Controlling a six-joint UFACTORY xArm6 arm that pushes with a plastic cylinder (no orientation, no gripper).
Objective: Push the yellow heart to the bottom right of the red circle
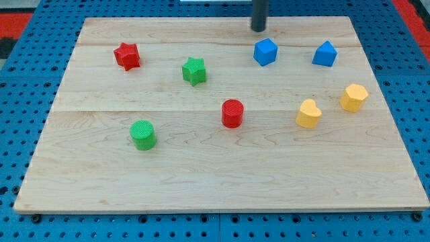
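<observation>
Desk [201,168]: pale wooden board filling most of the frame, lying on a blue pegboard [20,94]; no writing or brand readable anywhere.
Rod: dark, straight, entering from the top edge right of centre; my tip [259,29] sits near the board's upper edge, just up-left of the nearer blue block and well apart from the yellow heart.
End effector: a bare rod with no jaws, so spread or pressed together cannot be told.
Yellow heart [308,113]: solid yellow, lobes upward, right of centre, level with the red circle and to its right.
Red circle [232,113]: ribbed cylinder near the frame's centre.
Yellow block [353,97]: roughly hexagonal, just up-right of the heart.
Blue blocks: one [265,52] upper centre-right, one [324,54] further right.
Green circle [142,134]: lower left.
Green star [193,70]: upper centre-left.
Red star [126,56]: upper left.
</observation>
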